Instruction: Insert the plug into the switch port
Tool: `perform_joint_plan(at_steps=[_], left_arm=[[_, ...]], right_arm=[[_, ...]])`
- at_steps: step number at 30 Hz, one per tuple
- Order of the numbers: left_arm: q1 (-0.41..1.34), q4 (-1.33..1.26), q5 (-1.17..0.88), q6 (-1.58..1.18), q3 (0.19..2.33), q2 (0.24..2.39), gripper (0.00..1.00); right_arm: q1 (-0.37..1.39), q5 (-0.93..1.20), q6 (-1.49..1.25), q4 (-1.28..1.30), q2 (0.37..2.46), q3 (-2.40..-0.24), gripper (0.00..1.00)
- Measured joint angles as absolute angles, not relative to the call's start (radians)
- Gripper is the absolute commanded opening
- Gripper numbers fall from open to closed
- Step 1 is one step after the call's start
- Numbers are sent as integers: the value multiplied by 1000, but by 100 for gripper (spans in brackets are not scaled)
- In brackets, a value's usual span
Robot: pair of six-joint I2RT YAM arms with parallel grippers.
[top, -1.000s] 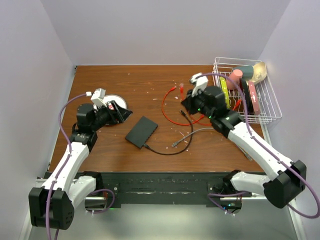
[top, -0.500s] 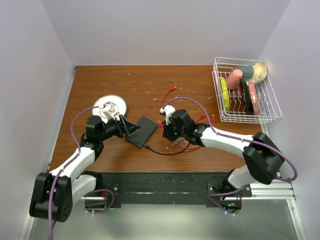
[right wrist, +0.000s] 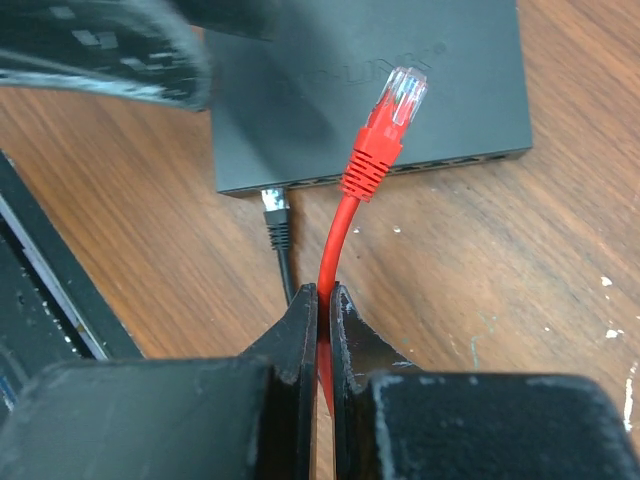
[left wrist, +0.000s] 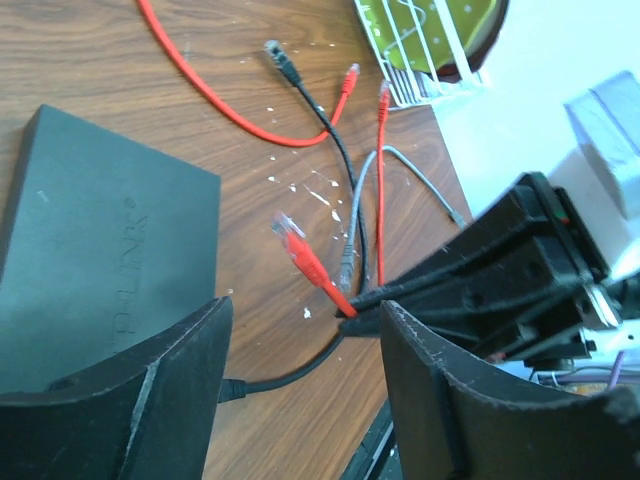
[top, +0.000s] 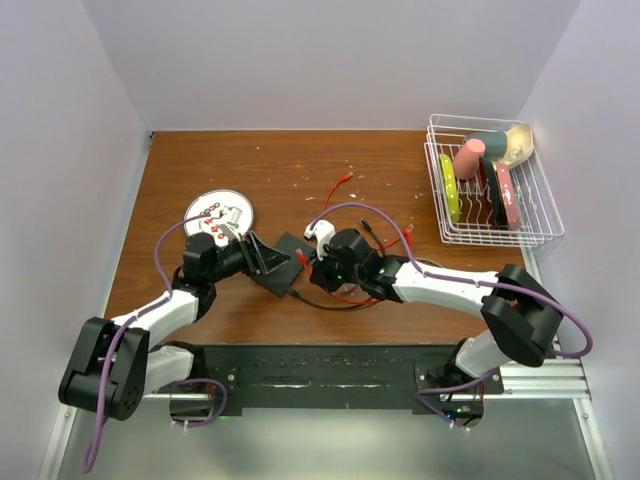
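You have the grasp done, but the insertion is not. Your right gripper (right wrist: 323, 295) is pinched tight on the red cable (right wrist: 345, 225), a short way behind the plug (right wrist: 400, 95), so the plug stands out ahead of the fingertips on a bowed length of cable. The plug is in the air and not in any socket.

The switch (right wrist: 470, 90) lies flat on the table (right wrist: 500, 260), straight ahead of your right gripper and close, with its row of sockets facing back toward the fingers. From the right wrist view the plug tip sits over the top face of the switch, above the socket row, not level with it. It also leans off to the right of the gripper's line. A black cable (right wrist: 278, 230) already fills a socket left of the plug.

Your left gripper (left wrist: 305, 330) has its fingers apart at the near corner of the switch, one finger over the box and one over bare table. It does not touch the box.

My reading of what is left: bring the plug down level with a free socket, square it, and push it in.
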State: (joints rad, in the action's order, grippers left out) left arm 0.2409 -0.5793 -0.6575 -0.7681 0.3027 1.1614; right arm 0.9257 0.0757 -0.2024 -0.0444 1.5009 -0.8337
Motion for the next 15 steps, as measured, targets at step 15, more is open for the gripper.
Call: perform_joint_plan(at_steps=[15], left_arm=[[249, -581, -618, -795, 334, 1190, 57]], right_arm=[[966, 126, -202, -45, 1459, -834, 0]])
